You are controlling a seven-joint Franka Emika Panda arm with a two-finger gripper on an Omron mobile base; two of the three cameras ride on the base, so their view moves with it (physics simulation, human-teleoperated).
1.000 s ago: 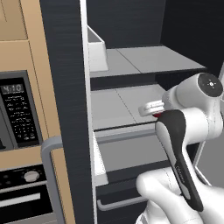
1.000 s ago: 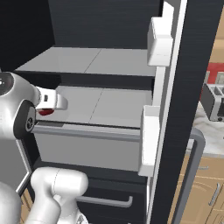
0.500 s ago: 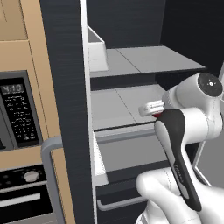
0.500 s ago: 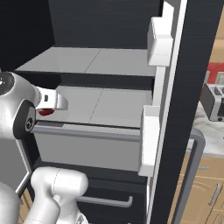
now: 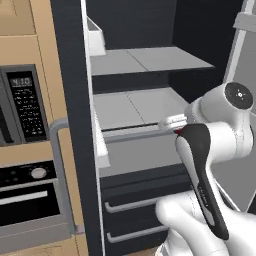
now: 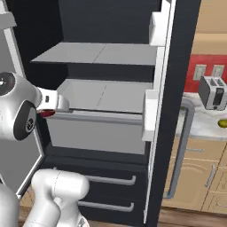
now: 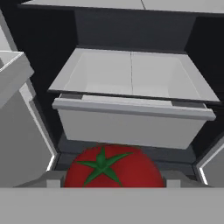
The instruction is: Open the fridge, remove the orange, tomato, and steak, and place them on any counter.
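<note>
Tomato (image 7: 113,168) sitting right between the tips of the gripper (image 7: 113,177), low centre of the hand view, green stalk facing the camera; jaws spread wide around it, apparently clamped on it, though contact itself hidden at the frame's bottom. Red sliver of it peeking beside the hand at middle left of the right base view. Fridge (image 6: 175,115) open ahead, drawer just beyond and above. Worktop (image 6: 208,126) at far right, past the door, so carry probably heads rightward.
</note>
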